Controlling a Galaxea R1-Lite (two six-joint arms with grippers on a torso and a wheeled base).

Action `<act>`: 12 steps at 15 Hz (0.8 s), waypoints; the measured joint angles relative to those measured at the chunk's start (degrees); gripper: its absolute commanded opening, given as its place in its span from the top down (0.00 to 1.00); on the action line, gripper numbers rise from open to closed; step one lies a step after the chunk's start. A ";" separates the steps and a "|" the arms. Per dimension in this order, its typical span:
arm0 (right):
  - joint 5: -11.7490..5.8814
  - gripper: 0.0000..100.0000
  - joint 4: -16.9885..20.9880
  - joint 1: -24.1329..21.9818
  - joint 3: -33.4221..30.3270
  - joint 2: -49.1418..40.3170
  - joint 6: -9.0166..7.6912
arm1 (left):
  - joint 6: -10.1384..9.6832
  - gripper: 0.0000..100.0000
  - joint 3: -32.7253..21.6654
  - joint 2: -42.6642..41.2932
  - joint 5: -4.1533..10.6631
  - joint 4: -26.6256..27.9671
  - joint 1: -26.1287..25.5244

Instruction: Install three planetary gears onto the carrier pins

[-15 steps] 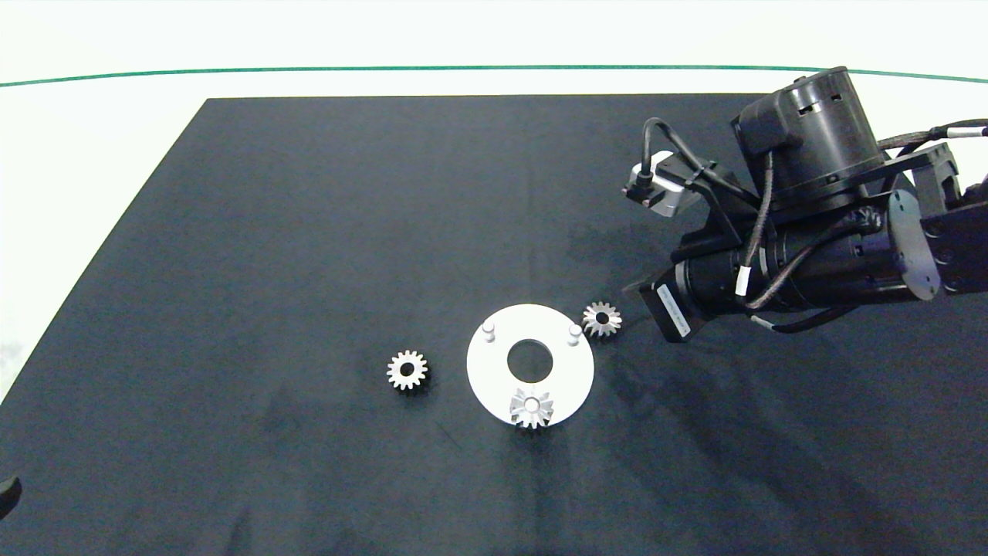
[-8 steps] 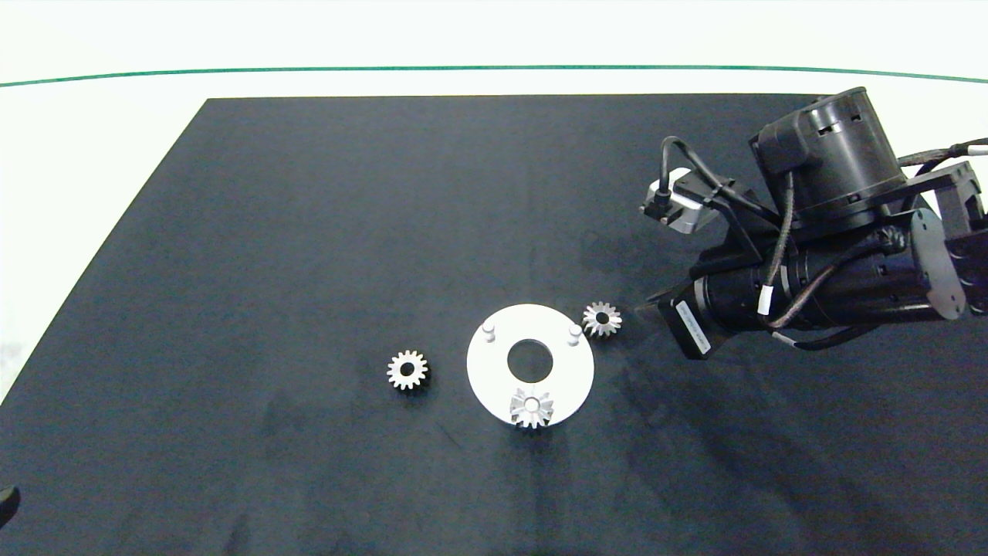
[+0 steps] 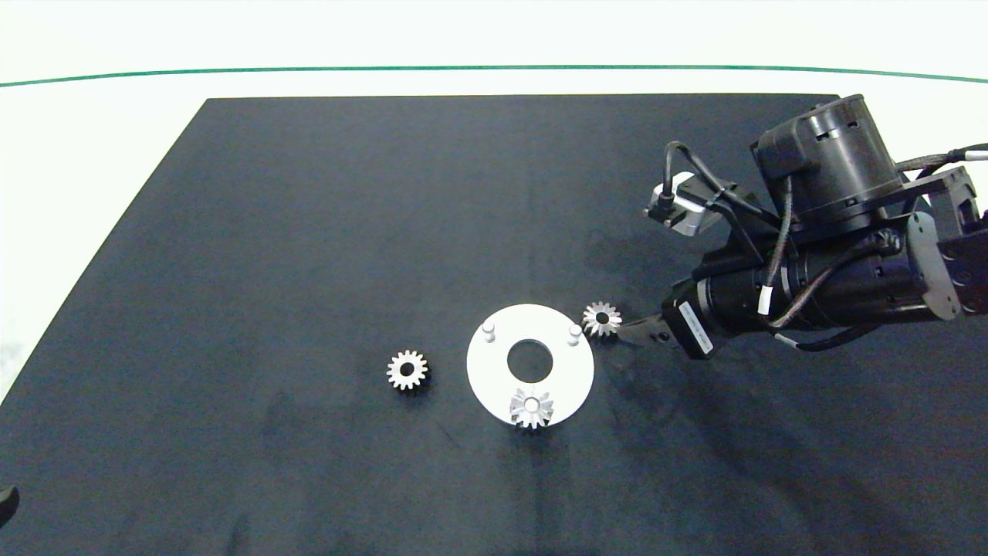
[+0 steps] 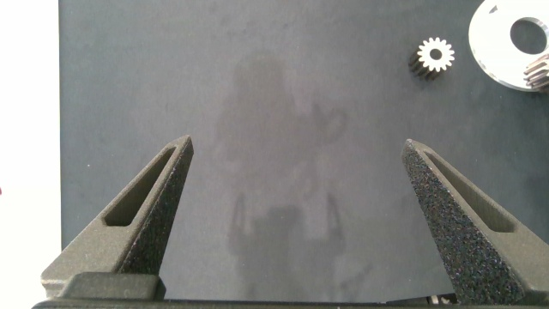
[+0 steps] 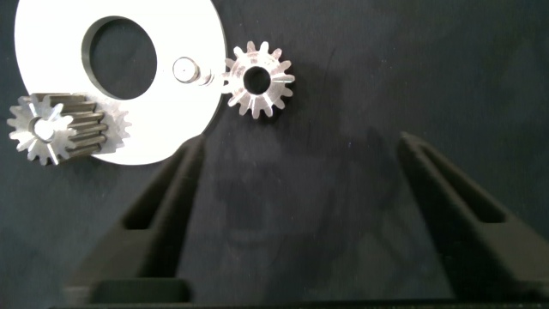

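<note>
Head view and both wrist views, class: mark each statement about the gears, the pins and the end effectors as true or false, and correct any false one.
1. One gear already sits on a carrier pin of the white disc. True.
2. All three pins carry gears. False: two pins are bare.
3. The right end effector is shut on a gear. False: it is open, holding nothing, with the gear by the disc's right rim lying on the mat ahead of it.
4. A third gear lies on the black mat to the left of the disc, apart from it. True.
5. The left end effector is open over bare mat. True.
</note>
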 measured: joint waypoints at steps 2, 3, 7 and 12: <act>-0.04 0.00 -1.05 -0.22 -0.02 0.76 -0.02 | 0.00 0.00 0.00 -0.10 0.02 -0.05 0.00; -0.04 0.00 -1.16 -0.30 -0.09 1.22 0.00 | 0.00 0.00 0.00 -0.11 0.02 -0.07 0.00; 0.09 0.00 -2.22 -0.63 -0.09 3.07 0.11 | -0.06 0.00 0.00 -0.11 0.02 -0.07 0.00; 0.11 0.04 -3.72 -1.07 -0.28 4.80 0.13 | -0.13 0.00 0.00 0.00 -0.02 -0.11 0.00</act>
